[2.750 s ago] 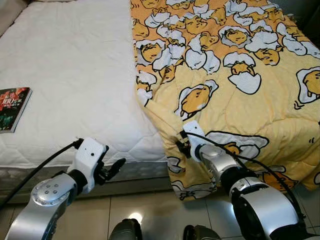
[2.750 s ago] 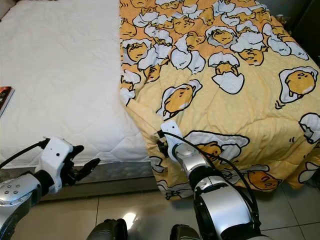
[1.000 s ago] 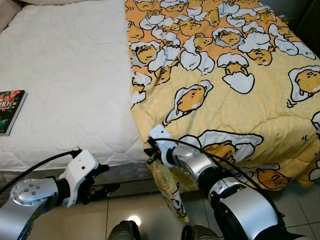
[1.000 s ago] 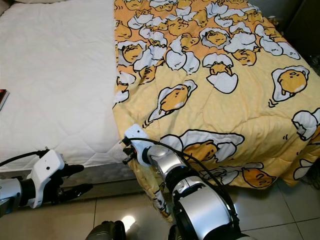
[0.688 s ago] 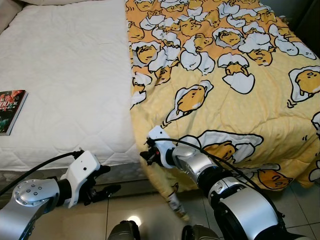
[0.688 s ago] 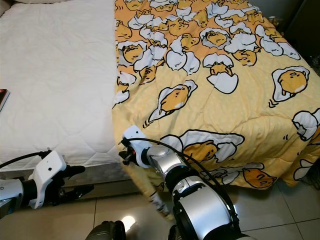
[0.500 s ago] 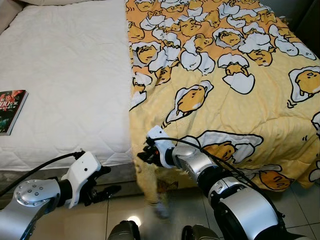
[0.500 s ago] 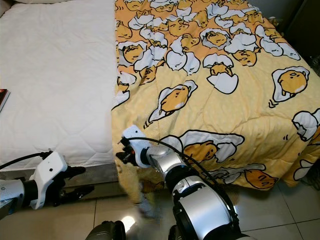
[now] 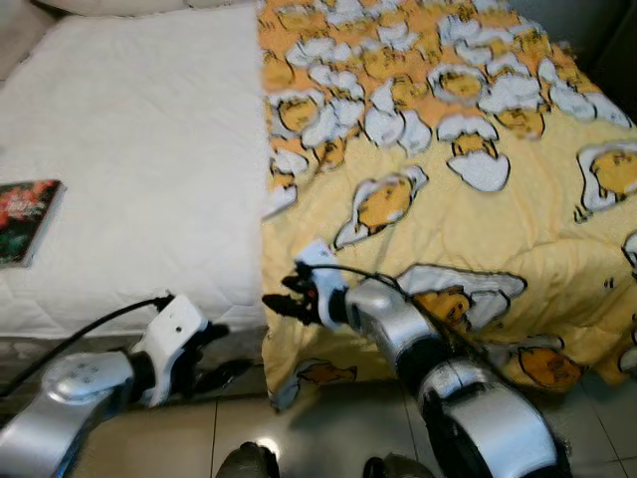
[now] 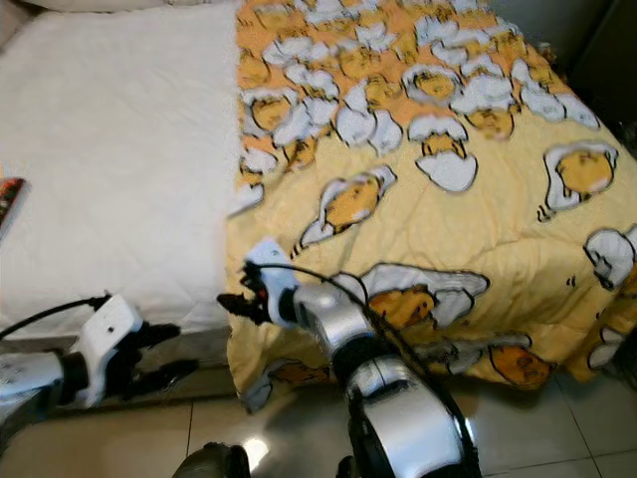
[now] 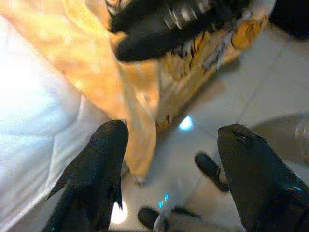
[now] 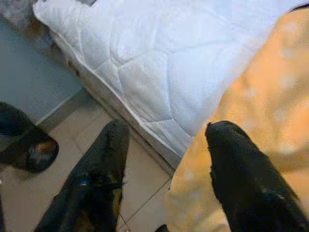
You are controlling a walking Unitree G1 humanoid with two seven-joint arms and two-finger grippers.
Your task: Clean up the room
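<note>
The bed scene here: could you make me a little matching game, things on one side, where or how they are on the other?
Things:
1. blanket
2. book
3. right tool
4. left tool

Places or states:
a. lies on the white mattress
b. open at the blanket's corner
c. open, high above the floor by the bed's front edge
d. covers the bed's right half

Pairs: 1-d, 2-a, 3-b, 4-c

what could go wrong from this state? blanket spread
1. The right gripper is open at the blanket edge, so the corner hangs off the bed toward the floor and may slide further.
2. The book lies on the bare mattress; a blanket pulled across would likely bury it.
</note>
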